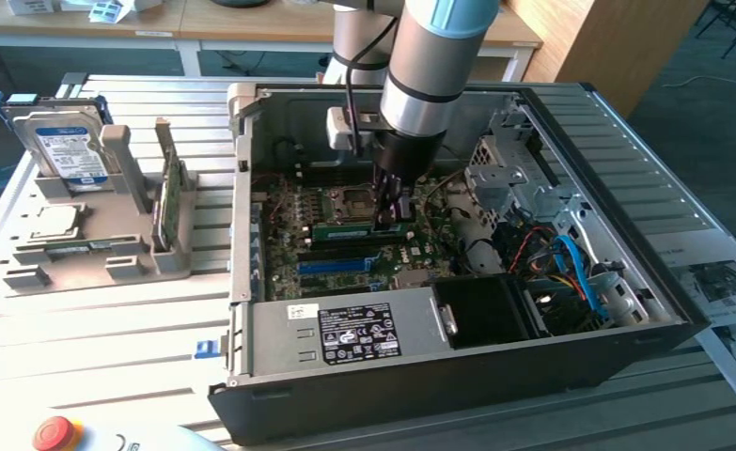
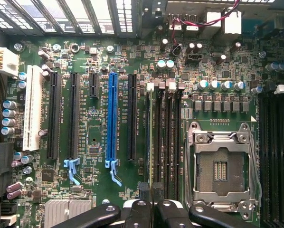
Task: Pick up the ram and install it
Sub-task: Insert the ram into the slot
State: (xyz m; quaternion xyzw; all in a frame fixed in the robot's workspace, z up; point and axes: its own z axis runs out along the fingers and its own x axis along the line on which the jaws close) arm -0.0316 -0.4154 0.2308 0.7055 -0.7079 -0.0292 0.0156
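Note:
The ram (image 1: 352,229) is a thin green stick lying along the memory slots of the motherboard (image 1: 330,268) inside the open computer case (image 1: 468,376). My gripper (image 1: 390,218) reaches straight down into the case and is shut on the ram's top edge, near its end on the exterior view's right. In the wrist view the black fingers (image 2: 143,209) nearly meet around the ram (image 2: 150,142), seen edge-on as a narrow strip over the dark memory slots (image 2: 166,142) beside the CPU socket (image 2: 220,166). How deep the ram sits in its slot is hidden.
On the exterior view's left a grey holder (image 1: 92,258) carries a blue-labelled hard drive (image 1: 67,141), a larger green card on edge (image 1: 167,193) and a square chip (image 1: 48,221). Power supply (image 1: 342,334), blue cables (image 1: 574,263) and drive cage (image 1: 506,178) crowd the case. A red button (image 1: 54,432) sits near the front.

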